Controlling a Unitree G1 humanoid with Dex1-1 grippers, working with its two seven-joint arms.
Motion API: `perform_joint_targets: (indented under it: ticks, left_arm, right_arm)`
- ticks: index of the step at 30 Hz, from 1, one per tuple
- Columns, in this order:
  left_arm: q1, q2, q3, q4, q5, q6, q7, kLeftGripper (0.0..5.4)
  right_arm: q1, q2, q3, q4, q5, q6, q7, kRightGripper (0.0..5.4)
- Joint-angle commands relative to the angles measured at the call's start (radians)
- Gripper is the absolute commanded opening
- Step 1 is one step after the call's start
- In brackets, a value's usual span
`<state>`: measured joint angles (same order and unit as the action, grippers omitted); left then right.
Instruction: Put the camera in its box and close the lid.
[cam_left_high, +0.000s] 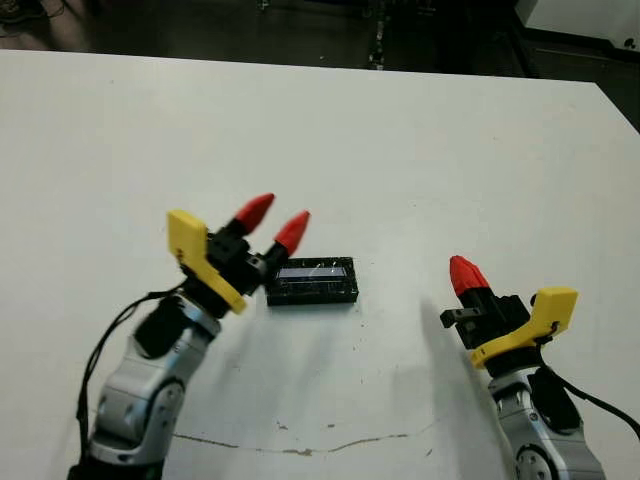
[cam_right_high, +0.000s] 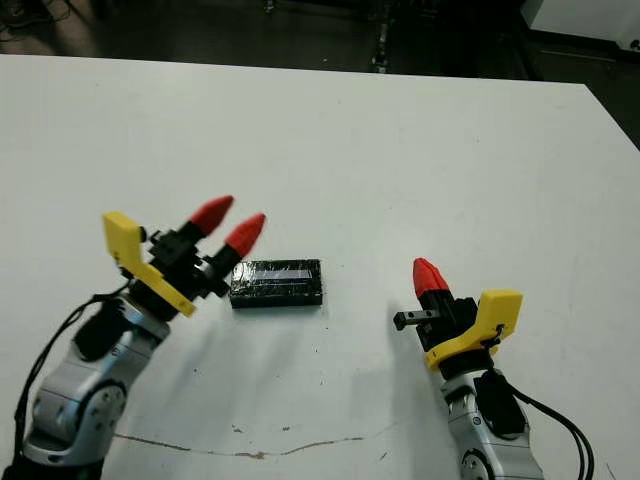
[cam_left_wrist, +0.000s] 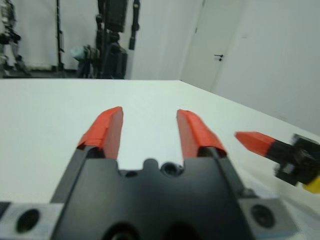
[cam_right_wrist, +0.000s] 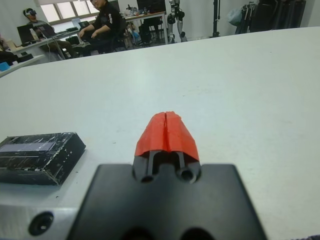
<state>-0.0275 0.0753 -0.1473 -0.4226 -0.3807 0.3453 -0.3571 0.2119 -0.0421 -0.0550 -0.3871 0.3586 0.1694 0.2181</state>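
A flat black lid (cam_left_high: 312, 280) with a crinkled glossy top and a pale strip lies flat at the table's middle. It looks like a closed black block (cam_right_wrist: 37, 152) in the right wrist view. The box under it and the camera are hidden. My left gripper (cam_left_high: 273, 220) hovers just left of the lid, open, with nothing between its red fingertips (cam_left_wrist: 106, 131). My right gripper (cam_left_high: 462, 272) is shut and empty, a hand's width to the right of the lid and apart from it.
A thin dark crack line (cam_left_high: 300, 445) runs across the white table near its front edge. The table's far edge (cam_left_high: 400, 70) borders a dark floor. People (cam_right_wrist: 107, 22) sit at desks beyond the table, and equipment stands (cam_left_wrist: 112, 40) rise behind it.
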Motion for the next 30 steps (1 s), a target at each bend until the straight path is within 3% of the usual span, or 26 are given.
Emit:
perform_joint_targets:
  ticks: [1,7,12,16,30]
  left_arm:
    - [0.019,0.001,-0.042,0.010,0.036,0.031,0.028,1.78]
    - [0.000,-0.038,-0.048,0.029,0.034,0.107,0.106,0.85]
    - [-0.005,-0.023,-0.072,0.029,0.087,0.163,0.151,0.04]
    - [-0.012,-0.020,-0.078,0.034,0.113,0.217,0.176,0.01]
    - [-0.102,-0.081,-0.043,0.029,0.075,0.597,0.285,0.01]
  right_arm:
    - [0.007,-0.003,-0.002,0.003,-0.006,0.002,-0.010,0.00]
    - [0.009,-0.002,-0.002,0.010,-0.002,-0.010,0.000,0.00]
    - [0.010,0.000,0.001,0.009,0.002,-0.010,0.002,0.00]
    - [0.012,0.000,0.004,0.005,0.001,-0.004,0.000,0.00]
    - [0.015,-0.005,0.007,0.004,-0.013,-0.011,0.006,0.00]
